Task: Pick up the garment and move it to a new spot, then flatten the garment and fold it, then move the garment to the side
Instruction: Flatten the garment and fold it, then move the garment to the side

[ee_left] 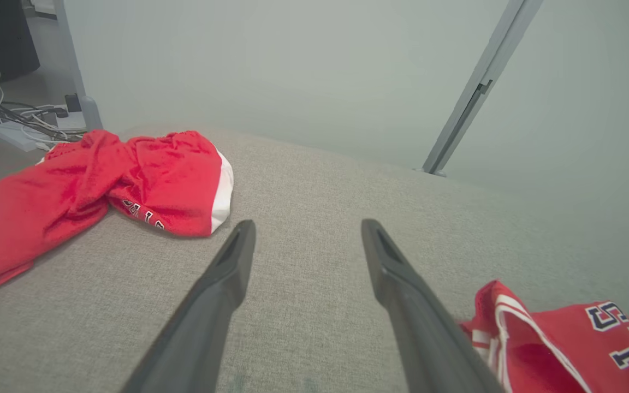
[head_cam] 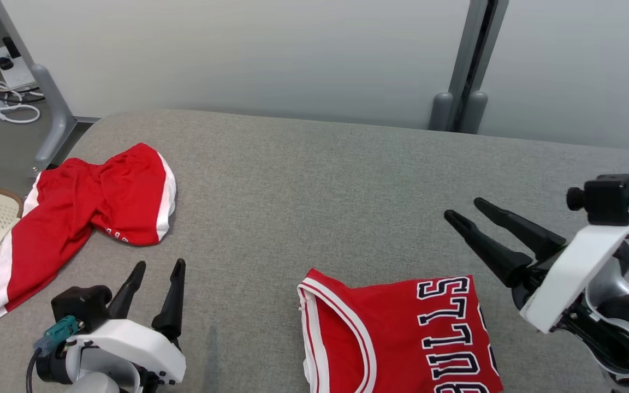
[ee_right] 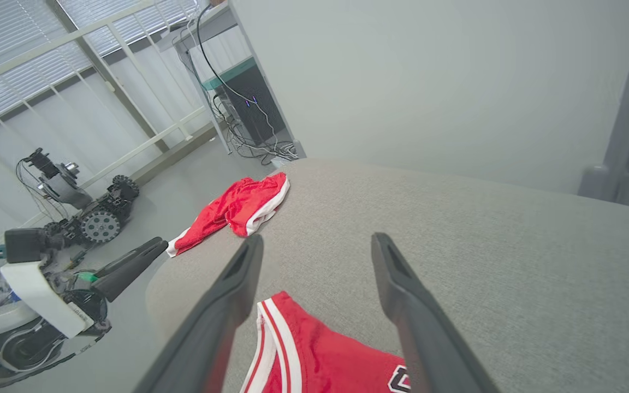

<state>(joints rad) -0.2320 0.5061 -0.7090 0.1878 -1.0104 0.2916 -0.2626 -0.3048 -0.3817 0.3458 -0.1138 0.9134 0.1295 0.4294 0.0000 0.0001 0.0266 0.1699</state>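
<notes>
Garment [head_cam: 396,338]: red jersey, red-and-white striped trim, black "BULLS" lettering; lies on the grey fabric worktop [head_cam: 314,185], lower centre-right of the head view, cut off by the bottom edge; left hand [head_cam: 159,263]: lower left, fingers spread, released, holding nothing; right hand [head_cam: 463,207]: right side, near the jersey's upper right corner, not touching, fingers parted, empty; red shorts [head_cam: 101,202]: upper left, well apart from the jersey.
</notes>
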